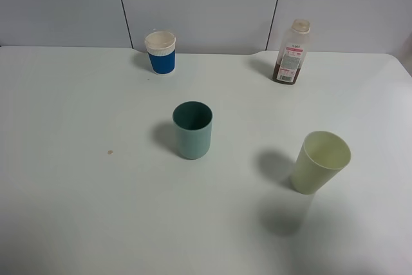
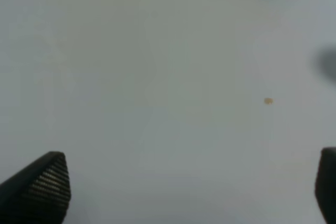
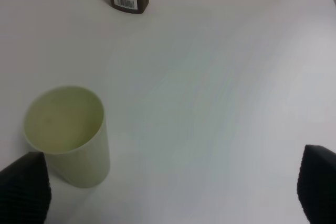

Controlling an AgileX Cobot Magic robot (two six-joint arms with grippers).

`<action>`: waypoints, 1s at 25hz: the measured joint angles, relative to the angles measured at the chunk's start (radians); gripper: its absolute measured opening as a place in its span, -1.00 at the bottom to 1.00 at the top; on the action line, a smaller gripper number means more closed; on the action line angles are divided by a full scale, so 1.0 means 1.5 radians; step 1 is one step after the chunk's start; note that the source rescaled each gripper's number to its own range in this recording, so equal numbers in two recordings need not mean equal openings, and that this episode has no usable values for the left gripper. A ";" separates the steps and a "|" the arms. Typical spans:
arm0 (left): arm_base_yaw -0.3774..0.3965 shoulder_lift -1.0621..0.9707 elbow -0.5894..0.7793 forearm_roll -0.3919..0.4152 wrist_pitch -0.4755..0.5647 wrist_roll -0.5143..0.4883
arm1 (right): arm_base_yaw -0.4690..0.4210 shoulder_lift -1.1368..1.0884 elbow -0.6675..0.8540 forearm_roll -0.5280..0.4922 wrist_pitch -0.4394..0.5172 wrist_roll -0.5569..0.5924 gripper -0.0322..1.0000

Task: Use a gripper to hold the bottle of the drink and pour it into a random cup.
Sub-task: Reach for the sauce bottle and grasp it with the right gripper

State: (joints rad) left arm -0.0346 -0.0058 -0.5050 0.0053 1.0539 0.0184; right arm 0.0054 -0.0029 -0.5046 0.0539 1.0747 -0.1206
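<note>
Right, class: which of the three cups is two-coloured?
The white paper cup with the blue sleeve, at the back; the teal tumbler and the pale yellow-green tumbler are each plain.

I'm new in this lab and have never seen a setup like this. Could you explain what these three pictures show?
This is a robot with two arms, each ending in a two-fingered tool. One picture looks down from a camera mounted high, and neither arm shows in it. On the white table stand a teal cup, a pale yellow-green cup, a blue-sleeved paper cup and the bottle of the drink, all upright. The other two pictures come from cameras on the wrists. The left tool is open over bare table near a small brown speck. The right tool is open too, with the pale yellow-green cup beside one finger and the bottle farther off. Nothing is held yet.
</note>
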 joint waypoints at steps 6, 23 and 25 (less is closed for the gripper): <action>0.000 0.000 0.000 0.000 0.000 0.000 | 0.000 0.000 0.000 0.001 0.000 0.007 0.83; 0.000 0.000 0.000 0.000 0.000 0.000 | 0.000 0.096 -0.060 0.043 -0.005 0.035 0.83; 0.000 0.000 0.000 0.000 0.000 0.000 | 0.000 0.132 -0.089 0.038 -0.005 0.035 0.83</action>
State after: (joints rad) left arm -0.0346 -0.0058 -0.5050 0.0053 1.0539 0.0184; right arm 0.0054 0.1946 -0.6382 0.1108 1.0676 -0.0674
